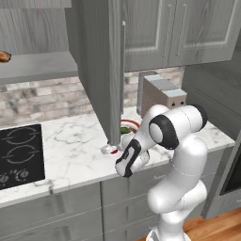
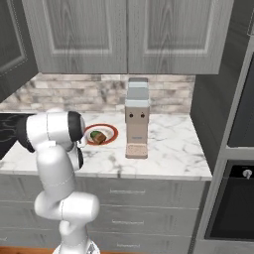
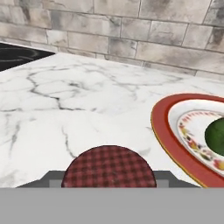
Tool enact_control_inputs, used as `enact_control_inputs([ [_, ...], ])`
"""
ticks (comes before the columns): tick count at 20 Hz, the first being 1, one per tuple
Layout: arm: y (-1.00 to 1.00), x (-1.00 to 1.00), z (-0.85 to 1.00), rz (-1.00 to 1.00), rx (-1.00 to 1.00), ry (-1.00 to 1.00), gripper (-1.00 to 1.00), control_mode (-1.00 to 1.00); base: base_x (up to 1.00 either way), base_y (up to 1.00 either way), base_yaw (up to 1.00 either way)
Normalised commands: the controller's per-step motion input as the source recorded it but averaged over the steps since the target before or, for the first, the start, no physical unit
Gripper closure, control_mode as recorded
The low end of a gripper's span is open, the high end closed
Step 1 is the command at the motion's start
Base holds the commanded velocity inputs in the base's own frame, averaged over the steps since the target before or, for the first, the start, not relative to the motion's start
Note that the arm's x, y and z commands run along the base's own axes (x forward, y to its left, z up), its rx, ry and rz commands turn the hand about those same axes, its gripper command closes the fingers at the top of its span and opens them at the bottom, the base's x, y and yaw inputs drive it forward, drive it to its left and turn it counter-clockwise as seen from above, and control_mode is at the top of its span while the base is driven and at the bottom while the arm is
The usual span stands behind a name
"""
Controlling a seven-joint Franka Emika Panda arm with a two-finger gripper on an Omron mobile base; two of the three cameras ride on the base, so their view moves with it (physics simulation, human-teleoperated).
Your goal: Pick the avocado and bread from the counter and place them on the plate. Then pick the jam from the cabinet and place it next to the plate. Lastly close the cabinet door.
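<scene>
Hand view: jam (image 3: pixel 108 167) with red checked lid sits between pincer (image 3: pixel 108 181) fingers, low over counter (image 3: pixel 65 109), just left of plate (image 3: pixel 164 131); whether jaws clamp it, cannot tell. Avocado (image 3: pixel 216 135) on plate. Left base view: cabinet door (image 1: pixel 101 70) hangs open above.

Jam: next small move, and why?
Probably lower it and let go. In the hand view the jam sits between the fingers, just left of the plate, over bare counter. The avocado is already on the plate, and the cabinet door is open.
</scene>
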Motion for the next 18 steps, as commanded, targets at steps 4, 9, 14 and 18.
enact_control_inputs([
  [4, 0.0, 0.39, -0.02, -0.06, 0.0, 0.0, 1.0, -1.0, 0.0, 0.0, 0.0],
  [9, 0.02, 0.47, -0.06, -0.06, 0.0, 0.0, 1.0, -1.0, 0.0, 0.0, 0.0],
  [14, 0.1, 0.3, -0.13, -0.03, 0.0, 0.0, 1.0, -1.0, 0.0, 0.0, 0.0],
  [18, 0.1, 0.14, -0.21, -0.01, 0.0, 0.0, 1.0, -1.0, 0.0, 0.0, 0.0],
])
